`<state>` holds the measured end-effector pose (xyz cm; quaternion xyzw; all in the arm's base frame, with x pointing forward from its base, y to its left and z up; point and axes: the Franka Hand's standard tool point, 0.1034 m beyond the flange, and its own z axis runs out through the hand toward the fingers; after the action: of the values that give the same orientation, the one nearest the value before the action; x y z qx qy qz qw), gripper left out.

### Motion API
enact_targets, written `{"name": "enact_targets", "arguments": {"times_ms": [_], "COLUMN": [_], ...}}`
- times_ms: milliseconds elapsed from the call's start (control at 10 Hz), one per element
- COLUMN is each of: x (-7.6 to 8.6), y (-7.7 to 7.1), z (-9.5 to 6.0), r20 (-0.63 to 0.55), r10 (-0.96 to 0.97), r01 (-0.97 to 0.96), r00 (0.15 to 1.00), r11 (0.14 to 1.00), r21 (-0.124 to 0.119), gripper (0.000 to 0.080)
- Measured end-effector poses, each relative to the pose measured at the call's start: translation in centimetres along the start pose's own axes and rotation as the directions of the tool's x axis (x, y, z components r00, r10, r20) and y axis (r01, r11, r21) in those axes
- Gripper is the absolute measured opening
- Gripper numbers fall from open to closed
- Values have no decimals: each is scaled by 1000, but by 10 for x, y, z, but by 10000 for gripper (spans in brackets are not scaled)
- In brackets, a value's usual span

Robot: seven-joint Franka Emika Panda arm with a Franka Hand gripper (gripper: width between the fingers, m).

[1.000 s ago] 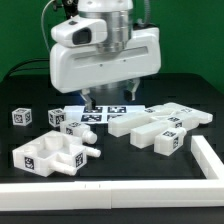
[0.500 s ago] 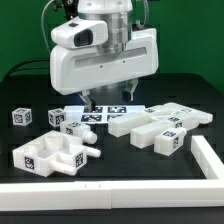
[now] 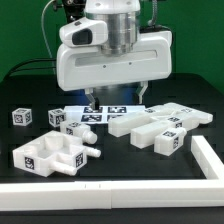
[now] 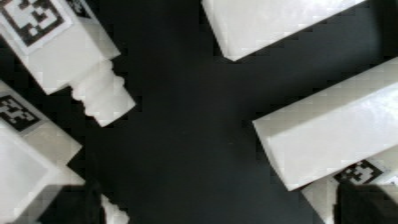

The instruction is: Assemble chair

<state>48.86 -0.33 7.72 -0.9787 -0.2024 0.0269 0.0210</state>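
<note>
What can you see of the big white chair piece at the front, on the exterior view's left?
The chair piece is a chunky, flat white block, plastic-looking, with stepped notches and short pegs toward the exterior view's right. A black-and-white square tag shows on its near face. It lies flat on the black table, untouched by the open gripper hovering farther back.

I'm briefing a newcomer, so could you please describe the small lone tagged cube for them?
Start on the black table, at the exterior view's left edge. Beyond the large notched white chair piece nearest the camera stands the small cube, alone. Unlike its neighbours, it is a plain little block, touching nothing.
</note>
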Motion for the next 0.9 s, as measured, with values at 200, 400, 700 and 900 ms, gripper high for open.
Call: {"name": "enact_targets", "arguments": {"times_ms": [200, 400, 700, 900], "x": [0, 0, 13, 37], "y": [0, 0, -9, -19], "z": [0, 0, 3, 0], "r20": [0, 0, -6, -7], "r10": [0, 0, 311, 354], "r01": [0, 0, -311, -353], "r00": [1000, 1000, 950, 935], "r11": [1000, 1000, 950, 935], "r21": [0, 0, 5, 16], "gripper": [649, 649, 649, 649]}}
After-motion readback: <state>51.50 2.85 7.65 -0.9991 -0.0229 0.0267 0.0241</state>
